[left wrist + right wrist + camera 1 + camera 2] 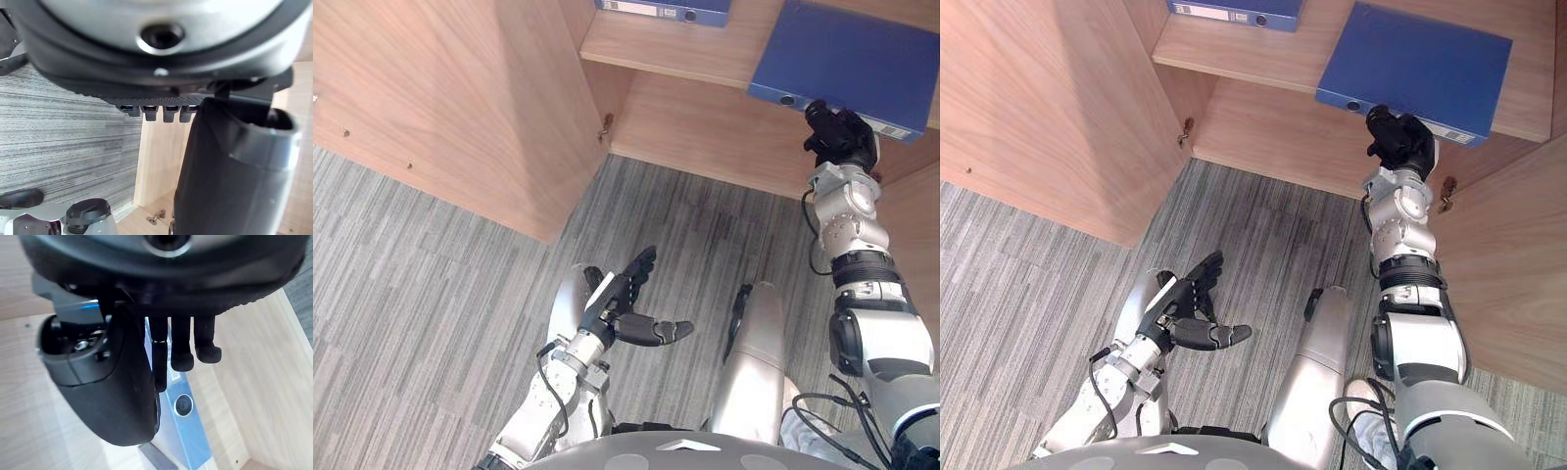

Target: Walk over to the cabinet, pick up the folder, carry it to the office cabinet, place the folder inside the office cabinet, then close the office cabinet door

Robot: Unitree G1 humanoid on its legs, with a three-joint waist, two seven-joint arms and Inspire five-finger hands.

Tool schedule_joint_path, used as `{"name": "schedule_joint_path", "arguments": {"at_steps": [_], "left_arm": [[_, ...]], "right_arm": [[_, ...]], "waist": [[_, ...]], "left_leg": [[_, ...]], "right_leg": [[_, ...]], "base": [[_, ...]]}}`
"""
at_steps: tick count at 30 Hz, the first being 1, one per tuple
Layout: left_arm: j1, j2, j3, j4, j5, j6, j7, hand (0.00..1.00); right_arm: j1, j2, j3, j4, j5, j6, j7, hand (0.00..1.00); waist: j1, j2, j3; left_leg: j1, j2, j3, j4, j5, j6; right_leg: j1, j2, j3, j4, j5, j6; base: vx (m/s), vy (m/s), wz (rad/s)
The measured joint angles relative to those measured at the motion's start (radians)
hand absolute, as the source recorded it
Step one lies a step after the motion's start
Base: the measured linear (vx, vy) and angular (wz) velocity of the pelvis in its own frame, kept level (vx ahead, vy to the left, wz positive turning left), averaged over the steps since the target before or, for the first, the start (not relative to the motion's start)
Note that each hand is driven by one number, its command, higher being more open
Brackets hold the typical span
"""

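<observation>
Folder: blue, lying flat on the cabinet shelf, its spine turned outward and jutting slightly past the shelf's front edge.
Writing: a white label strip and a round finger hole on the spine; the print is too small to read.
Second folder: also blue, further back on the same shelf, with a white label that is likewise unreadable.
Surroundings: open wooden door to the left, a metal hinge at the cabinet's inner corner, grey striped carpet below.
Right hand: raised, arm stretched up, fingers partly bent at the folder's spine; cannot tell whether they pinch it.
Left hand: low over the carpet, fingers spread, thumb out sideways, holding nothing.
</observation>
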Motion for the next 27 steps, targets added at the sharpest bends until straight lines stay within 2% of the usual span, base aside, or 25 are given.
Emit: {"name": "schedule_joint_path", "arguments": {"at_steps": [14, 19, 27], "left_arm": [[0.007, 0.001, -0.047, 0.002, -0.023, 0.000, -0.017, 1.00], [0.010, 0.001, -0.049, 0.002, -0.026, 0.000, -0.017, 1.00], [0.011, 0.002, -0.058, 0.002, -0.028, 0.000, -0.018, 1.00]], "right_arm": [[-0.075, -0.067, 0.069, 0.110, -0.017, 0.008, 0.006, 0.00], [-0.141, -0.114, 0.106, 0.149, -0.041, 0.009, 0.012, 0.00], [-0.191, -0.140, 0.137, 0.204, -0.078, 0.012, 0.014, 0.00]], "waist": [[0.006, 0.010, -0.001], [0.014, 0.031, -0.001], [0.018, 0.031, -0.001]], "left_leg": [[-0.040, 0.002, -0.018, 0.015, 0.001, 0.002], [-0.044, 0.002, -0.021, 0.016, 0.001, 0.002], [-0.066, 0.002, -0.040, 0.040, 0.001, 0.001]], "right_leg": [[-0.033, 0.001, -0.008, 0.024, -0.020, -0.010], [-0.033, 0.000, -0.011, 0.025, -0.023, -0.010], [-0.046, -0.001, -0.015, 0.059, -0.041, -0.014]], "base": [[0.00, -0.007, 0.00], [0.00, 0.000, 0.00], [-0.02, -0.024, 0.03]]}}
